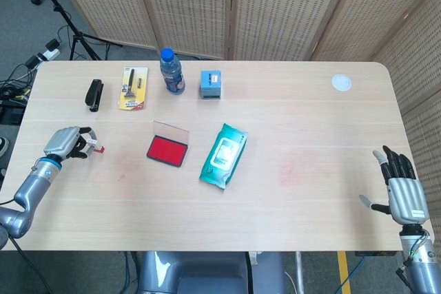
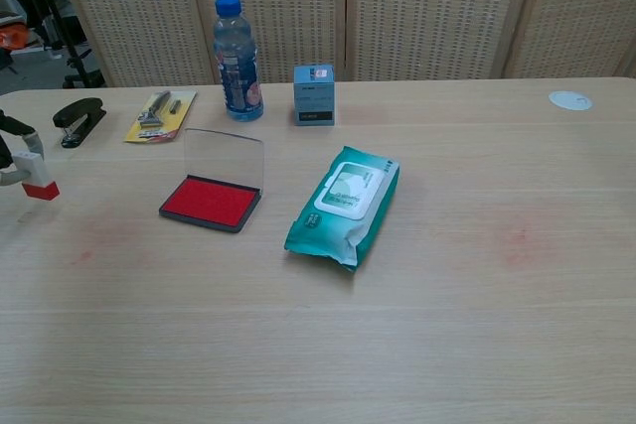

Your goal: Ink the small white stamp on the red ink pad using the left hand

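We see the left hand [image 1: 63, 142] at the table's nine o'clock edge, fingers curled around the small white stamp [image 1: 94, 146], whose red face points toward the pad; in the chest view the stamp [image 2: 36, 177] shows at the far left, lifted clear of the wood. The red ink pad [image 1: 167, 149] lies well apart at the hand's three o'clock, its clear lid [image 2: 224, 157] standing upright at the back. Beside the pad, further toward three o'clock, lies a green wipes pack [image 1: 223, 155]. At twelve o'clock of the hand sit a black stapler [image 1: 94, 94] and a yellow carded tool [image 1: 133, 88]. The right hand [image 1: 401, 189] hovers at the table's four o'clock corner, fingers spread, holding nothing.
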Available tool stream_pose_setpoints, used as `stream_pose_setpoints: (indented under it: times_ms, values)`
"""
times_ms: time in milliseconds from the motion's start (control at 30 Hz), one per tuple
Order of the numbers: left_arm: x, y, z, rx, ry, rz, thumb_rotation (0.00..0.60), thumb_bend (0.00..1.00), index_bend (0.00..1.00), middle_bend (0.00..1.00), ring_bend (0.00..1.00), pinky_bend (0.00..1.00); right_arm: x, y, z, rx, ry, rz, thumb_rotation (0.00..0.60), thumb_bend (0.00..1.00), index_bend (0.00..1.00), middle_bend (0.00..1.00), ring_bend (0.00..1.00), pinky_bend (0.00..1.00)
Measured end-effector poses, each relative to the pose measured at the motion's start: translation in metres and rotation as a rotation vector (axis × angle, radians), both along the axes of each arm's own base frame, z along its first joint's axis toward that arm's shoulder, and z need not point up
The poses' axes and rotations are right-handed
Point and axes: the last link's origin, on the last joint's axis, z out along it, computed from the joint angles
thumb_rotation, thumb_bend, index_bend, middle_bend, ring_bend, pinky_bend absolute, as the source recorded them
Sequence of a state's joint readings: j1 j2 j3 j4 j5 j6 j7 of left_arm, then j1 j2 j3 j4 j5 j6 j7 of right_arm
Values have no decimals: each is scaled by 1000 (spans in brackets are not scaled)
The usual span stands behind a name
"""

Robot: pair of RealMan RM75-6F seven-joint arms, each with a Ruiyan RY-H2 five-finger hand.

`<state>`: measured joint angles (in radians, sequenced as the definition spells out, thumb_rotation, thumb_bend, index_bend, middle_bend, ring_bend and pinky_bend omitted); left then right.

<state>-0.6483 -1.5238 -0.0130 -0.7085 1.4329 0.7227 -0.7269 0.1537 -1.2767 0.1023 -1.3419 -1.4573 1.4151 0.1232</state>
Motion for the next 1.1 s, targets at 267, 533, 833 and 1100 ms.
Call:
stream_pose_setpoints:
  times_ms: [267,533,833,1100]
  values:
    - [-6,-1,-14,-30,23,-1,600,477,602,1000,1000,1000,-1,0,1,-2,-4,-2,600,41,0,0,0,0]
    - [-7,-1,-17,-16,32,-16,600,446,601,1000,1000,1000,-2,0,2,-4,-9,-3,600,41,0,0,0,0]
    - [-10,-1,-19,-14,45,-11,600,422,572,1000,1000,1000,-2,0,2,-2,-12,-4,600,42,0,0,0,0]
    - [-12,-1,-17,-14,52,-7,600,321,483,1000,1000,1000,-2,0,2,-2,-11,-4,600,41,0,0,0,0]
